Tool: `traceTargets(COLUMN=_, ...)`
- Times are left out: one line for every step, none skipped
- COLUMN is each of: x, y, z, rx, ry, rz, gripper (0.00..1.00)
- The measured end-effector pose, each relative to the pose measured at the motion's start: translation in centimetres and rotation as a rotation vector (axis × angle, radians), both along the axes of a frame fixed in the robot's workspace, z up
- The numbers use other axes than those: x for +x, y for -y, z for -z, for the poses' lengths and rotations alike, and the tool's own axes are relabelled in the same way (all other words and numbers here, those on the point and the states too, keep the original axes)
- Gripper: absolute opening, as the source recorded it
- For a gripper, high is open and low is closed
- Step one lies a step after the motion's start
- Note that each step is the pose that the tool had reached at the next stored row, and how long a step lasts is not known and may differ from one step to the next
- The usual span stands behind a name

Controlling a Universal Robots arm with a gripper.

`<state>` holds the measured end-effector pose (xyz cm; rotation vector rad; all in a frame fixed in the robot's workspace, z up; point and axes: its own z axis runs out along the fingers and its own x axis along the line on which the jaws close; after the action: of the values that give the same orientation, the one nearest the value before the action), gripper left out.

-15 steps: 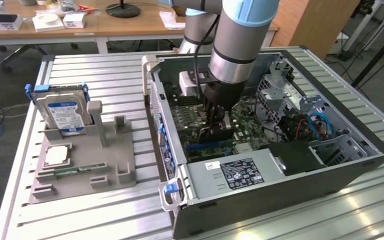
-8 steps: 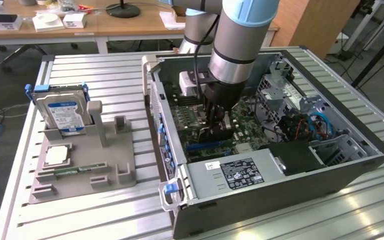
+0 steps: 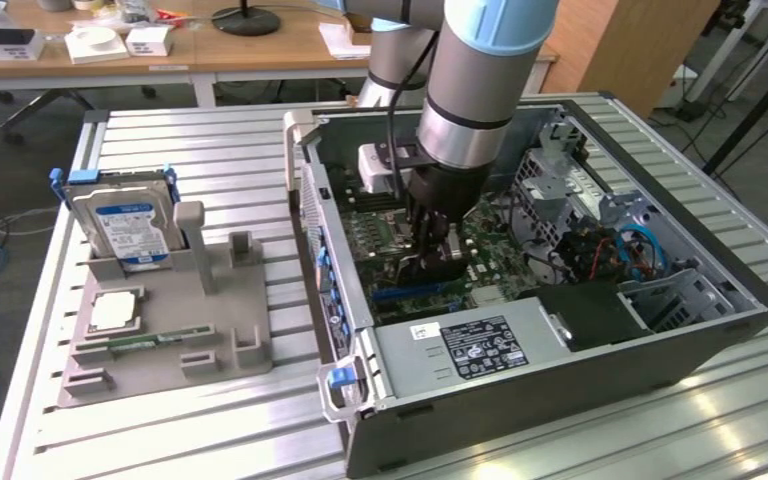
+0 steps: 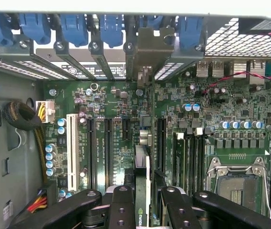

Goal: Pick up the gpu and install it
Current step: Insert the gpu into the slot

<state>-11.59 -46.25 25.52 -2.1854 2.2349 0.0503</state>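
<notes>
1. your end effector [image 4: 142, 202] is pinched on the gpu [image 4: 142, 167], holding the card edge-on between its black fingers [image 4: 121, 205].
2. the gpu hangs inside the open computer case [image 3: 704, 340], over the green motherboard [image 4: 221, 105], its metal bracket [image 4: 147, 52] near the rear slot openings.
3. judge the card light, stiff and fragile; a hold on the bare board edges looks safer than one on its components.
4. the hard drive [image 3: 117, 220] stands in the grey holder [image 3: 231, 340] on the tabletop [image 3: 197, 430].

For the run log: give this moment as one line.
gripper: shut on gpu | place: inside computer case, over motherboard slots | gpu: on edge, bracket at rear wall | hard drive: on holder
</notes>
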Motion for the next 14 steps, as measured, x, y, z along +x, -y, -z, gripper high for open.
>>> traceTargets(x=0.00, y=0.00, z=0.01, rx=0.0001, ry=0.0001, rz=0.001, gripper=0.26)
traceTargets(x=0.00, y=0.00, z=0.02, rx=0.0001, ry=0.0001, rz=0.003, gripper=0.26)
traceTargets(x=0.00, y=0.00, z=0.06, rx=0.0003, ry=0.0002, rz=0.004, gripper=0.26)
traceTargets(x=0.00, y=0.00, z=0.09, rx=0.0004, ry=0.0002, rz=0.005, gripper=0.26)
traceTargets(x=0.00, y=0.00, z=0.11, rx=0.0001, ry=0.0001, rz=0.007, gripper=0.26)
traceTargets(x=0.00, y=0.00, z=0.12, rx=0.0000, ry=0.0000, rz=0.007, gripper=0.26)
traceTargets(x=0.00, y=0.00, z=0.13, rx=0.0000, ry=0.0001, rz=0.008, gripper=0.26)
traceTargets(x=0.00, y=0.00, z=0.15, rx=0.0001, ry=0.0001, rz=0.009, gripper=0.26)
traceTargets(x=0.00, y=0.00, z=0.18, rx=0.0002, ry=0.0001, rz=0.010, gripper=0.26)
traceTargets(x=0.00, y=0.00, z=0.19, rx=0.0002, ry=0.0001, rz=0.010, gripper=0.26)
traceTargets(x=0.00, y=0.00, z=0.20, rx=0.0001, ry=0.0001, rz=0.011, gripper=0.26)
traceTargets(x=0.00, y=0.00, z=0.19, rx=0.0000, ry=0.0000, rz=0.011, gripper=0.26)
traceTargets(x=0.00, y=0.00, z=0.20, rx=0.0000, ry=0.0001, rz=0.011, gripper=0.26)
traceTargets(x=0.00, y=0.00, z=0.20, rx=0.0000, ry=0.0001, rz=0.011, gripper=0.26)
